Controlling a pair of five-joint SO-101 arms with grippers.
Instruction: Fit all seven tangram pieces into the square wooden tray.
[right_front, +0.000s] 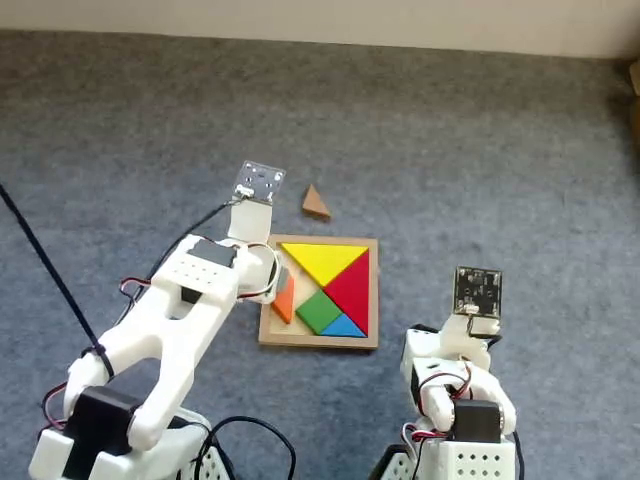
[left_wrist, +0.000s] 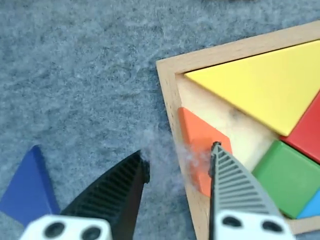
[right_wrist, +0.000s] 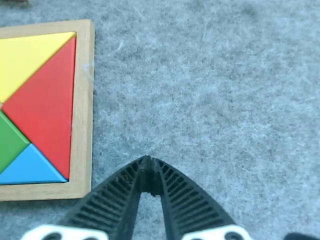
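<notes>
Orange piece (left_wrist: 197, 135) — left gripper (left_wrist: 180, 154) spread apart, one side touching it | right gripper (right_wrist: 149, 161) together — empty

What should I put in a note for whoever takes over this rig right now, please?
Left gripper: open, straddling the tray's wall, one finger over the orange piece.
Right gripper: shut, over the carpet beside the tray.
Done: yellow, red, green, light blue and orange sit in the tray.
Left: brown triangle and dark blue piece lie on the carpet; a bare gap shows between orange and yellow.
</notes>
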